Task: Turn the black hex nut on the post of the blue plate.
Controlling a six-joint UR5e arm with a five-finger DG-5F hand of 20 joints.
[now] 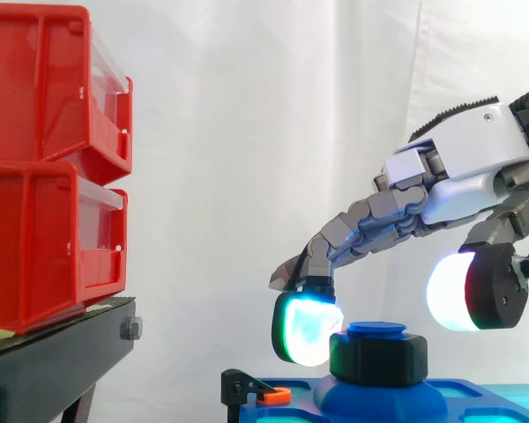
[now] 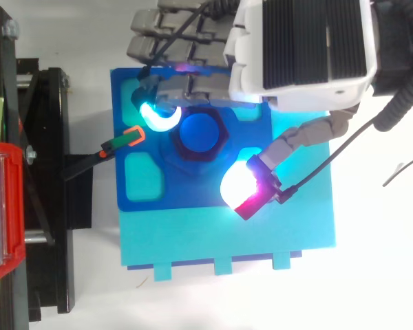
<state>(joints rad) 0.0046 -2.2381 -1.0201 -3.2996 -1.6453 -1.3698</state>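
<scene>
Black hex nut [image 1: 379, 357] is sitting threaded on the post [image 2: 201, 134] of the blue plate [image 2: 141, 199], pretty much dead centre of the plate in the top view, with the post's round blue cap poking out just above it. The plate itself is lying on a lighter cyan board [image 2: 227, 240] that is sticking out past it toward 6 o'clock.

The hand [image 1: 476, 145] is hovering right over the nut, coming in from 3 o'clock in the side view. It's open, not gripping anything: the fingers are only loosely bent and reaching down on either side of the nut. One glowing cyan fingertip [image 1: 307, 330] is sitting just beside the nut at about 10 o'clock in the top view, and it's too close to say whether it's touching. The thumb pad [image 2: 239, 185], glowing white and red, is hanging at about 4 o'clock from the nut, and from the side it's riding a bit higher than the nut's top.

A small black clamp with an orange tip [image 2: 124, 137] is resting at the plate's edge at 9 o'clock. Further out at 9 o'clock, two red bins [image 1: 44, 167] are stacked on a black stand [image 1: 53, 352], all in front of a white curtain [image 1: 247, 132].
</scene>
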